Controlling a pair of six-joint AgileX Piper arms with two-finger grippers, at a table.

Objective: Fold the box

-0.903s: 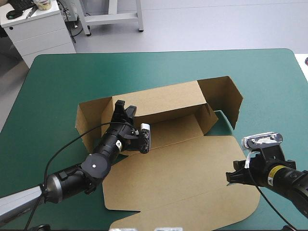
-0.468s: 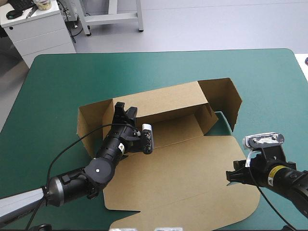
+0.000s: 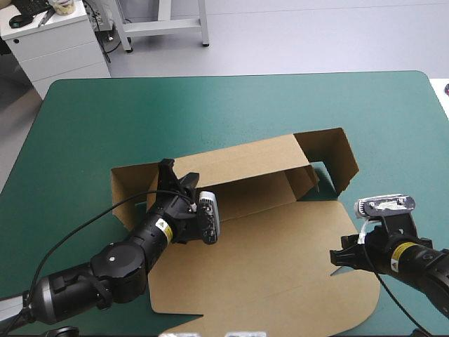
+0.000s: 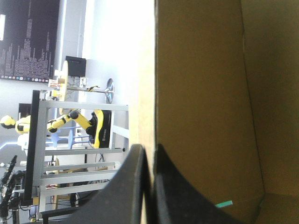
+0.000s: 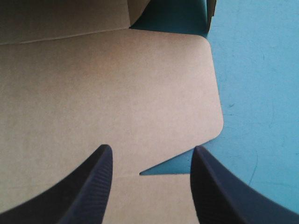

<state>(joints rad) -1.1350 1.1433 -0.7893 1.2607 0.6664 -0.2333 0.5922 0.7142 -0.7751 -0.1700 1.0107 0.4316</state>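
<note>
The box (image 3: 273, 246) lay mid-surface (image 3: 98, 119), back wall raised, lid flat toward the robot. The left gripper (image 4: 149, 148) had its fingers all but closed on the near edge of the box's long top panel. The right gripper (image 5: 152, 150) hovered with fingers part open, empty, over the lid's right edge. Moving the long top panel seemed in hand; tucking that panel inward would likely come next.

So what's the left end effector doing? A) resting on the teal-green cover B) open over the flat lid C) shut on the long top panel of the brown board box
C: the left end effector is all but shut, the long top panel's edge of the brown board box between its black fingers.
</note>
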